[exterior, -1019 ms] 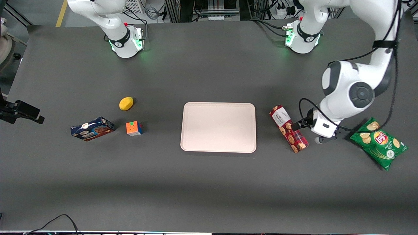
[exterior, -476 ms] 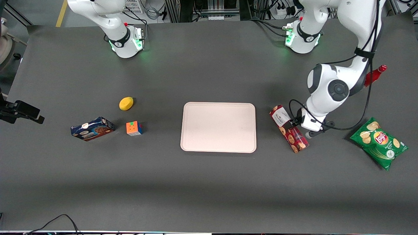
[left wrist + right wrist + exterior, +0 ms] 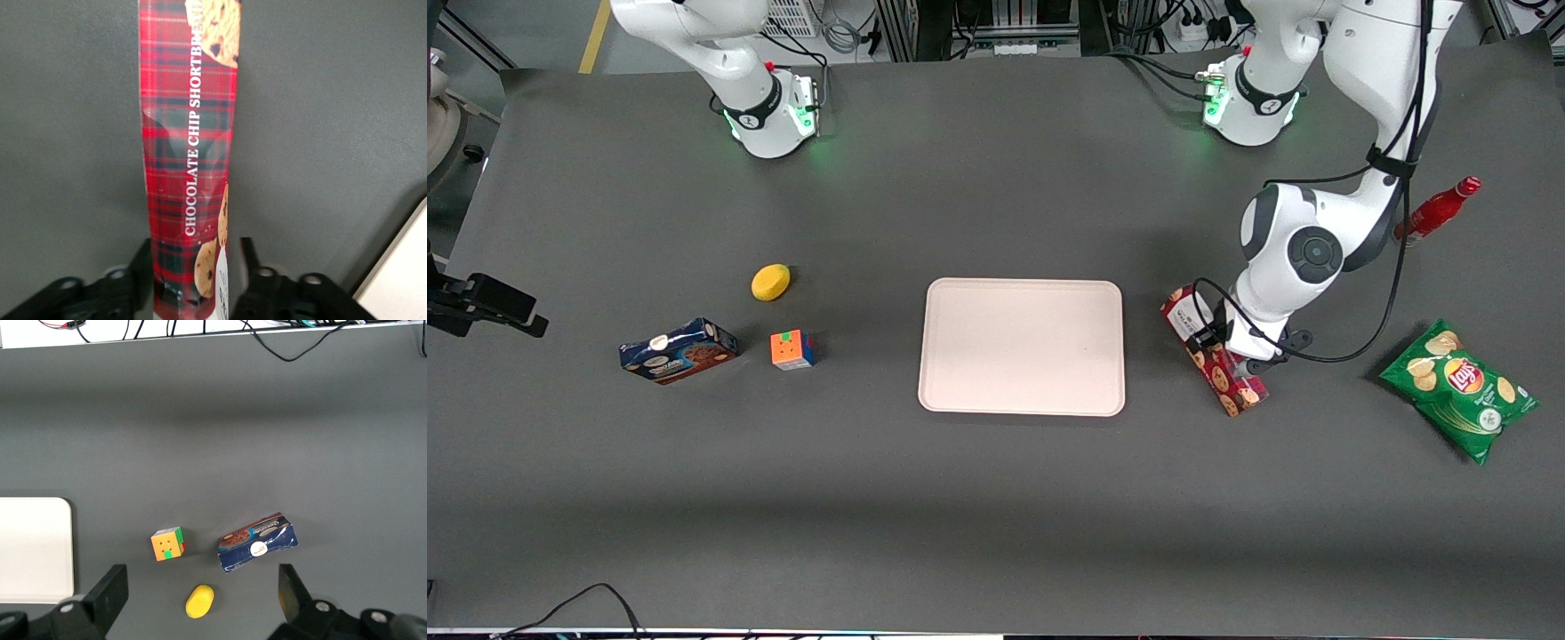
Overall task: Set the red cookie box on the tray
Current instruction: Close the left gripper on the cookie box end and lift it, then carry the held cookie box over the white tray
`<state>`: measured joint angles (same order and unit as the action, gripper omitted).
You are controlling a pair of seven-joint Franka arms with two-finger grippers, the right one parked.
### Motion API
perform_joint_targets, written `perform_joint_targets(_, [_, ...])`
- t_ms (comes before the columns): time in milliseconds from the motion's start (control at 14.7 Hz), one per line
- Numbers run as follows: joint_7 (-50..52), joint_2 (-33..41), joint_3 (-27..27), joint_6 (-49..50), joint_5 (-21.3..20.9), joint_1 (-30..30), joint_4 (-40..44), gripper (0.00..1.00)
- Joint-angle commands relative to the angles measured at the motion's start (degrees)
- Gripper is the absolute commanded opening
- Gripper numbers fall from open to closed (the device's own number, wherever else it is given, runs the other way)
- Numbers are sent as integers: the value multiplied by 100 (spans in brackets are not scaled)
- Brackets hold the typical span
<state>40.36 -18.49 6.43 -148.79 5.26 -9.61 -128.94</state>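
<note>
While the red cookie box (image 3: 1213,350) lies flat on the dark table (image 3: 996,498), just beside the tray (image 3: 1022,347) on the working arm's side and not touching it, the gripper (image 3: 1221,348) sits low over the box's mid-length. Wrist cam: fingers (image 3: 141,263) stand one each side of the box (image 3: 190,167), spread slightly wider than the box, thin gaps visible, no firm clamp evident. Box runs lengthwise away from the wrist cam, plaid face w/ "CHOCOLATE CHIP SHORTBREAD" text up. White-label end is farther from the front cam.

Other items: green chip bag (image 3: 1458,388) and red bottle (image 3: 1436,208) toward working arm's end. Yellow lemon (image 3: 770,282), puzzle cube (image 3: 792,349), blue cookie box (image 3: 679,350) toward parked arm's end.
</note>
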Motion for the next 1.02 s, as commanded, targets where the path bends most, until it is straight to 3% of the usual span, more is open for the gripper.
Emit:
perform_joint_targets(0, [51,-41,-89,60,-8,-94,149,5])
perform_joint_targets(408, [-808,248,-203,497,-17,-138,456,0])
perform_joint_targets(680, [-1153,320,-177,1894,-25,-707,1754,0])
perform_joint_targets(951, [-1153,-224,173,2828,-69,-1139,3153,3])
